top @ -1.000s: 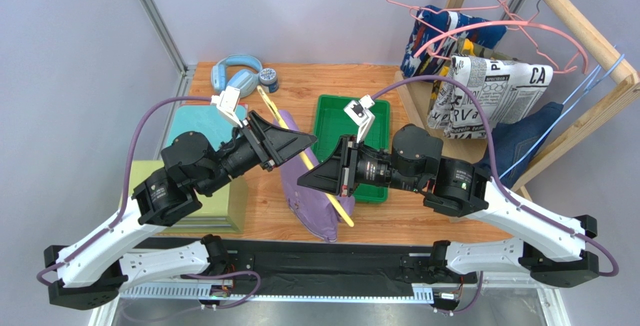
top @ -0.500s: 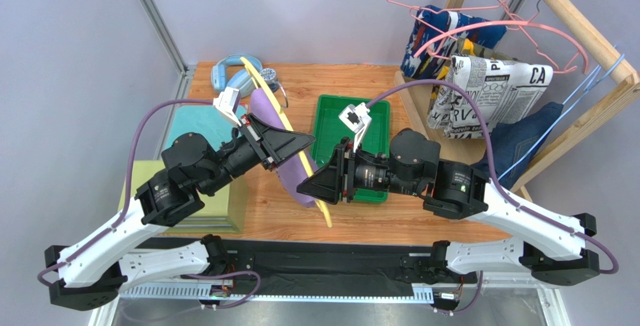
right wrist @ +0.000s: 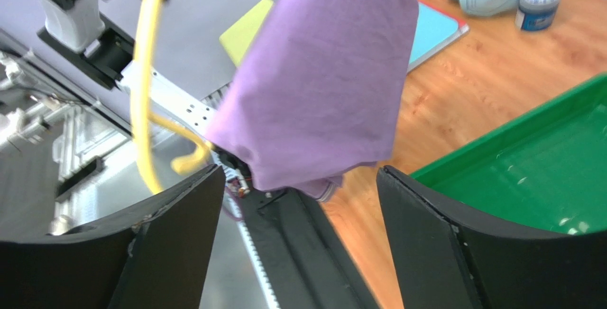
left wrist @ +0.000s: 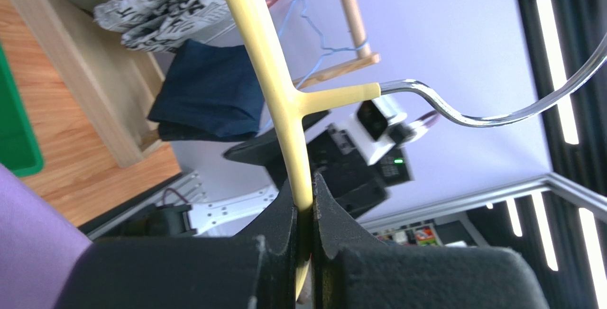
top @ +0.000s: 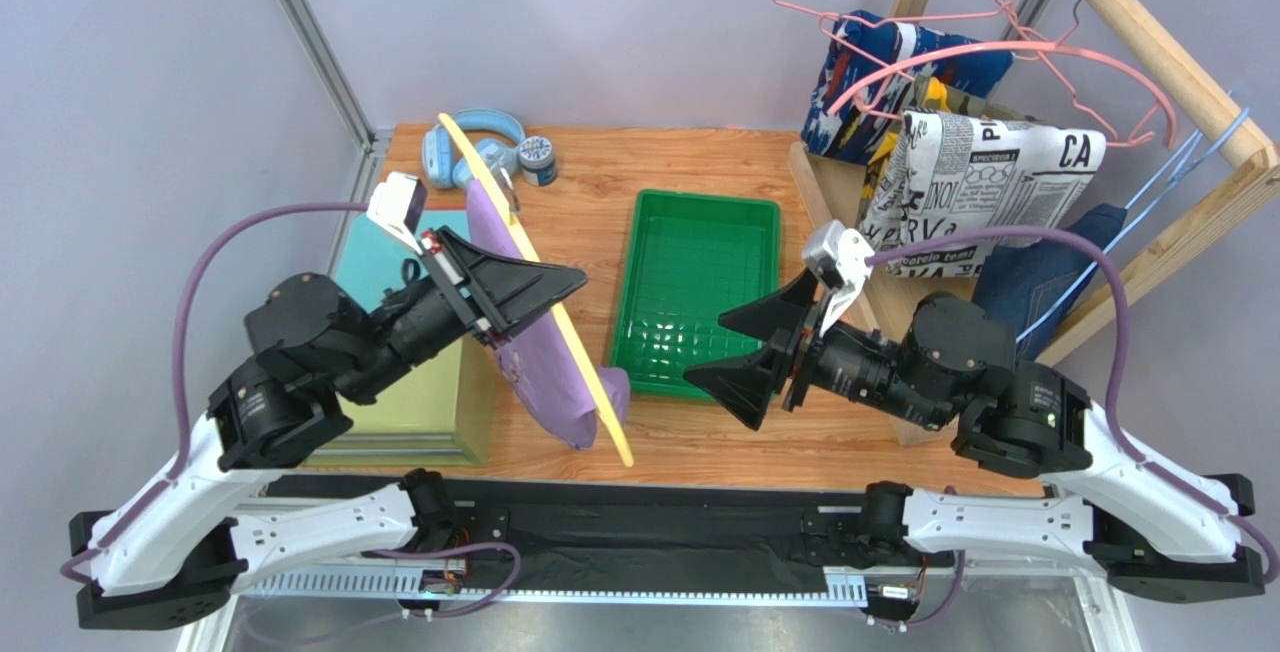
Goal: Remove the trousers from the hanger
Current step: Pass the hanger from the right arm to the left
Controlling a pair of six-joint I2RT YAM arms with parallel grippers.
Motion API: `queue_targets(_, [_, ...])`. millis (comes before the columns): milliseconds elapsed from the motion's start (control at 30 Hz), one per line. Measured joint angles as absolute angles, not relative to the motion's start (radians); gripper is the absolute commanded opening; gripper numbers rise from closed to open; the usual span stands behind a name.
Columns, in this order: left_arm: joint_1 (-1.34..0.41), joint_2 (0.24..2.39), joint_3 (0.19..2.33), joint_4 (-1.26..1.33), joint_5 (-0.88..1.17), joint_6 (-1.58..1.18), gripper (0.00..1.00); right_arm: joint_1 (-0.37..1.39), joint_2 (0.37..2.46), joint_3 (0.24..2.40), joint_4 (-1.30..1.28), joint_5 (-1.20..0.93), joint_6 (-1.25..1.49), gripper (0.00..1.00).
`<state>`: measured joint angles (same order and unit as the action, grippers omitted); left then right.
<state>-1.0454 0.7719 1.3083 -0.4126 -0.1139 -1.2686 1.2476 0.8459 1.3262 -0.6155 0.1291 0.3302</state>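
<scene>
The purple trousers (top: 529,360) hang over a yellow hanger (top: 508,225), lifted off the table at a slant. My left gripper (top: 564,286) is shut on the hanger's bar. In the left wrist view the jaws pinch the yellow hanger (left wrist: 283,103) just below its metal hook (left wrist: 484,113), with purple cloth (left wrist: 28,241) at the lower left. My right gripper (top: 706,352) stands open to the right of the hanger, holding nothing. Its wrist view shows the purple trousers (right wrist: 328,74) and the hanger (right wrist: 146,74) ahead of the open right gripper (right wrist: 301,175). Newsprint (top: 977,180), blue-white-red (top: 879,75) and denim (top: 1044,274) trousers lie folded in the rack's base.
A green tray (top: 694,277) lies mid-table beside the right gripper. Blue headphones (top: 473,142) and a small jar (top: 538,160) sit at the back left. A teal pad (top: 365,250) and a yellow-green box (top: 428,412) lie under the left arm. A wooden rack (top: 1157,52) with pink wire hangers (top: 932,4) stands at the right.
My left gripper shut on the hanger and carried it, with the purple trousers, up and to the left. My right gripper let go, opened and drew back to the right.
</scene>
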Motion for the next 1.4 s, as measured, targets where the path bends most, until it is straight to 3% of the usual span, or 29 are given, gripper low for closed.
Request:
queue_targets(200, [-1.045, 0.731, 1.341, -0.414, -0.106, -1.319, 0.0, 1.248, 0.813, 1.106, -0.447, 0.004, 0.144, 0.9])
queue_targets(533, [-1.045, 0.715, 1.351, -0.419, -0.071, -1.375, 0.0, 1.321, 0.953, 1.056, -0.234, -0.173, 0.038, 0.91])
queue_targets(667, [-1.045, 0.71, 1.351, -0.421, -0.036, -1.386, 0.0, 1.345, 0.99, 1.063, -0.179, -0.144, 0.016, 0.88])
queue_targets(900, [-1.045, 0.711, 1.352, -0.422, 0.057, -1.401, 0.0, 1.345, 1.007, 1.074, -0.155, -0.031, 0.002, 0.76])
queue_targets(1400, [-1.045, 0.701, 1.364, -0.427, 0.097, -1.41, 0.0, 1.456, 1.051, 1.081, -0.105, 0.041, -0.043, 0.84])
